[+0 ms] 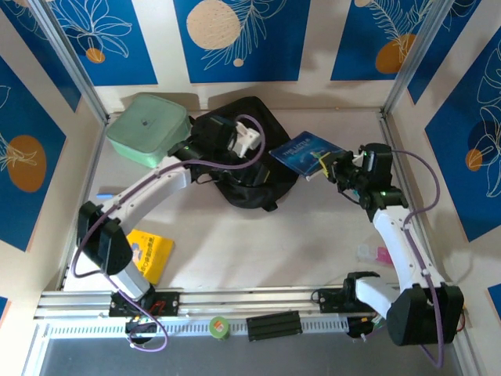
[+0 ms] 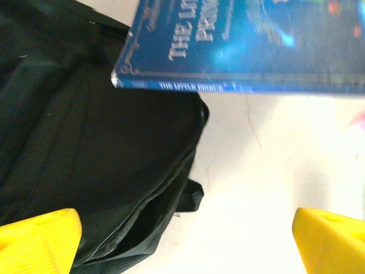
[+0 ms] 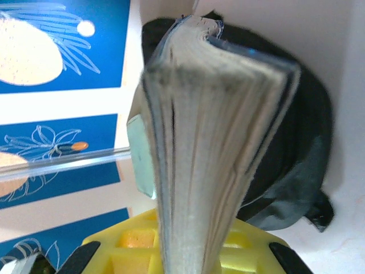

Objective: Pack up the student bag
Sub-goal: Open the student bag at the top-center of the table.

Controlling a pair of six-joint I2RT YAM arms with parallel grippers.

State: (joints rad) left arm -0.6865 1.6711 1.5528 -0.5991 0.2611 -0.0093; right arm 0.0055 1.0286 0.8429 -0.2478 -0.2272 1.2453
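Right gripper (image 1: pixel 326 164) clamps the blue book (image 1: pixel 301 153) at the bag (image 1: pixel 252 182), left gripper (image 2: pixel 185 242) spread wide over it

Left wrist: blue book (image 2: pixel 245 45) cut off at top and right, cover lettering smeared toward the right. Left gripper (image 2: pixel 185 245): fingertips (image 2: pixel 34 242) clipped at the bottom corners.
Right wrist: black backpack (image 3: pixel 302 160) mostly behind the book's blurred page edge; mint-green box (image 3: pixel 140 154) only a sliver.
Top view: pink item (image 1: pixel 382 254) too small to identify.
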